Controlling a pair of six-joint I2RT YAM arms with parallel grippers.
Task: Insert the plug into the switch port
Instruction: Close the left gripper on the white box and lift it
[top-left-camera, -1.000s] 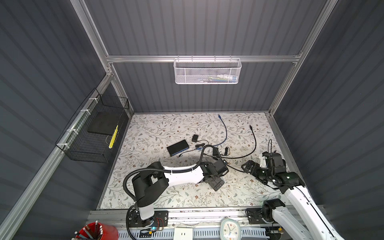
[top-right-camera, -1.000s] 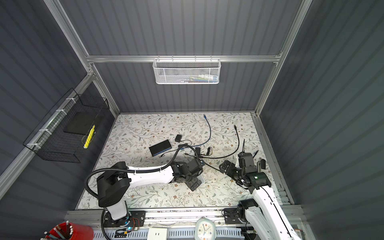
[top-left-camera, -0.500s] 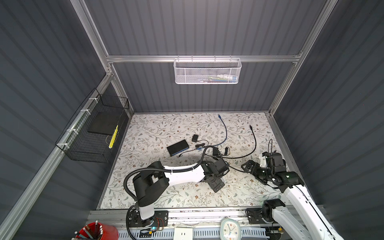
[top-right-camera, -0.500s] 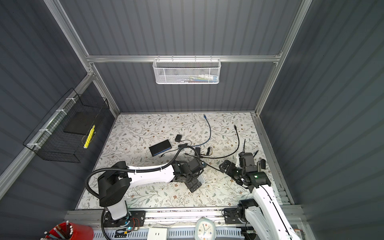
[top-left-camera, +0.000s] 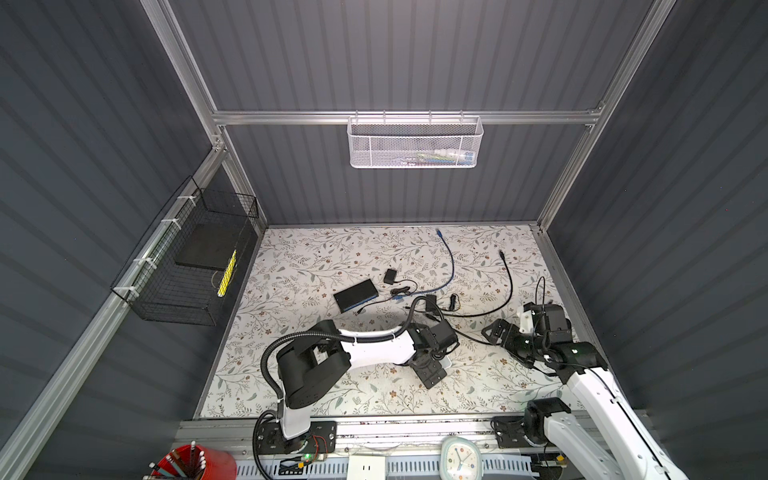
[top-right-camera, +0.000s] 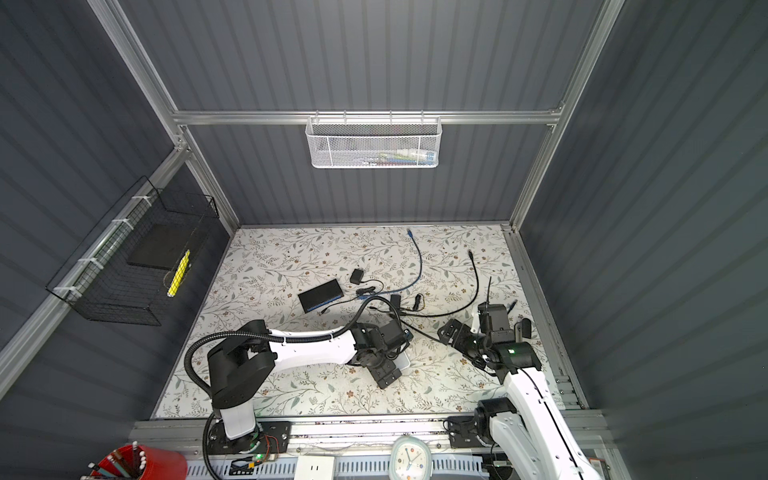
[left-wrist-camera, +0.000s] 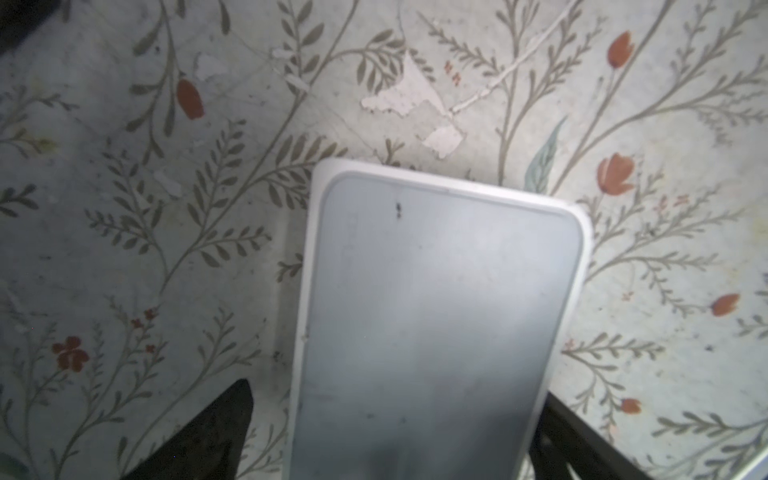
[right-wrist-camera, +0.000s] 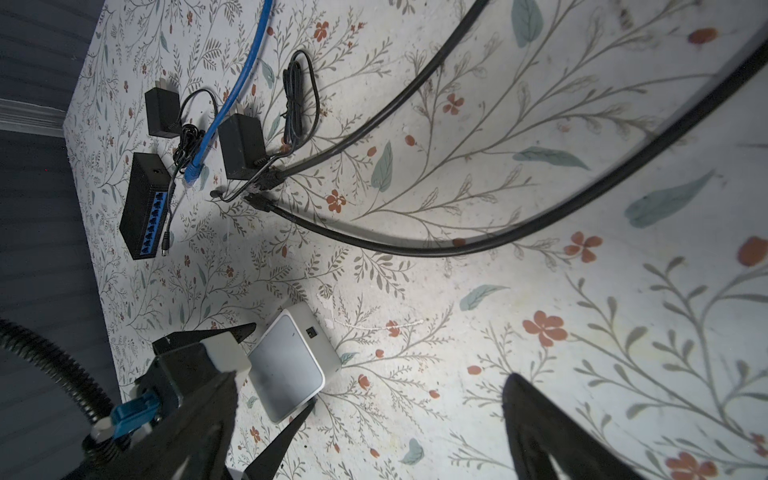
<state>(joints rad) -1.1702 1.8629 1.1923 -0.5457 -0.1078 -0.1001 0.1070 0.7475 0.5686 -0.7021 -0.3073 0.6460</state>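
Black switch (right-wrist-camera: 145, 199) w/ blue ports (right-wrist-camera: 154, 222), blue cable (right-wrist-camera: 246, 62), floral mat (right-wrist-camera: 457, 332)

One second on, we find the right gripper (top-left-camera: 496, 332) has stayed where it was near the bench's right edge, holding still in both top views. The left gripper (right-wrist-camera: 277, 369), astride the white box (left-wrist-camera: 436, 311) near the bench's front edge, seems to have slid a touch closer to that edge. Its jaws have begun to ease inward by a hair, leaving one finger (left-wrist-camera: 216, 432) just clear of the box's side.
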